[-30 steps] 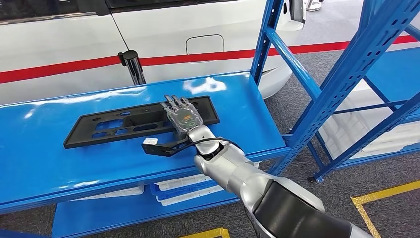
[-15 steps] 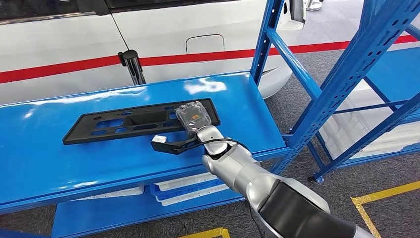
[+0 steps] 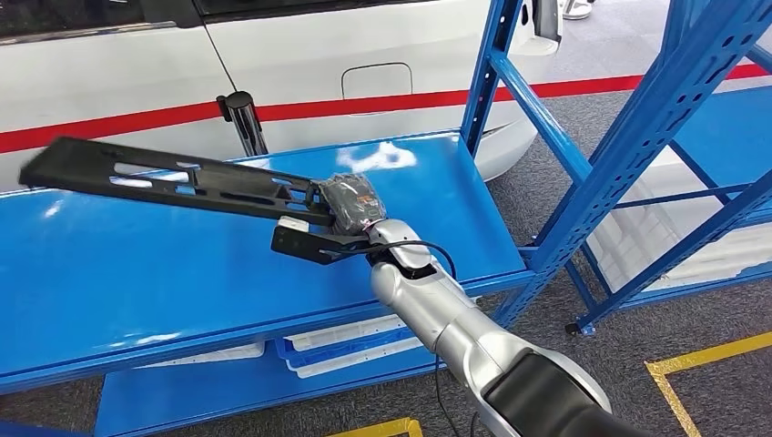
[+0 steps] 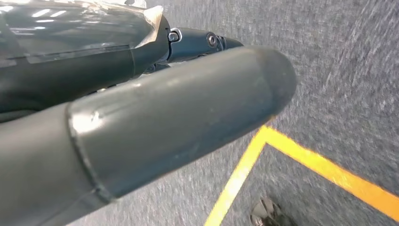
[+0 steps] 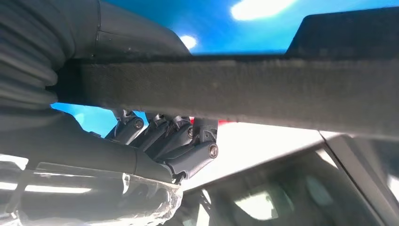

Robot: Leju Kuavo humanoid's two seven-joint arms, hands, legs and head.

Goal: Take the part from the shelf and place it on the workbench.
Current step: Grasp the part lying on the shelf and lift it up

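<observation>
The part (image 3: 173, 177) was a long, flat black plastic panel with several oblong cut-outs along its length and a matte finish. It hung in the air above the blue shelf (image 3: 137, 282), tilted, its far end raised toward the white car (image 3: 300, 55) and blurred at the tip. The right hand (image 3: 350, 205) gripped its near end, fingers wrapped over the panel's edge; in the right wrist view the dark fingers (image 5: 164, 136) curled under a broad black strip of the part (image 5: 263, 89), with the thumb on the other side.

The shelf's glossy surface lay open beneath the part. A blue upright post (image 3: 487, 64) stood just beyond the right hand, at the shelf's back corner, and a black bollard (image 3: 244, 118) rose behind the shelf's rear edge, just beyond the raised panel. White bins (image 3: 337, 350) sat on the lower level, half hidden by the shelf's front lip.

The left hand (image 4: 141, 117) appeared as a large grey thumb and a darker finger above grey carpet with a yellow floor line (image 4: 301, 155); whether its fingers were spread or curled could not be told. The palm of the right hand was hidden behind the part.
</observation>
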